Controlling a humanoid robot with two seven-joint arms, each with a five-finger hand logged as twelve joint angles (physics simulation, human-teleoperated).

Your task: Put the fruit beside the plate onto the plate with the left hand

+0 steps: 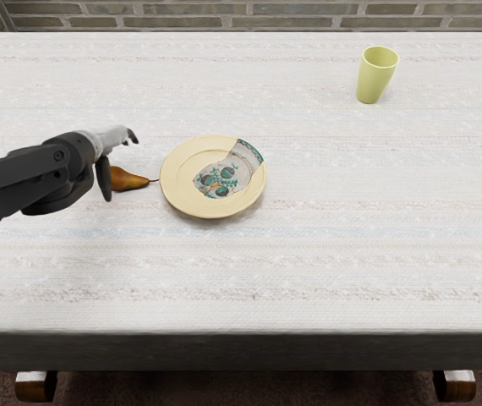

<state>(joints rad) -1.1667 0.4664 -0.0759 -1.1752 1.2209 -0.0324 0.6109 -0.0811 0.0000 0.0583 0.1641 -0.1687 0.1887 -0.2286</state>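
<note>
Head view: left hand (111, 150) beside tapered pear (128, 178); round plate (178, 172).

The left robot hand (106, 154) hides the pear's (131, 179) wide end; whether they touch is unclear. Its arm runs off the left edge.

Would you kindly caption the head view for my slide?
Left hand at a brown pear beside the cream plate.

Cream plate (178, 182) bearing teal-grey pattern, brown pear (128, 179), yellow-green cup (376, 74), whitish table (351, 241)
</note>
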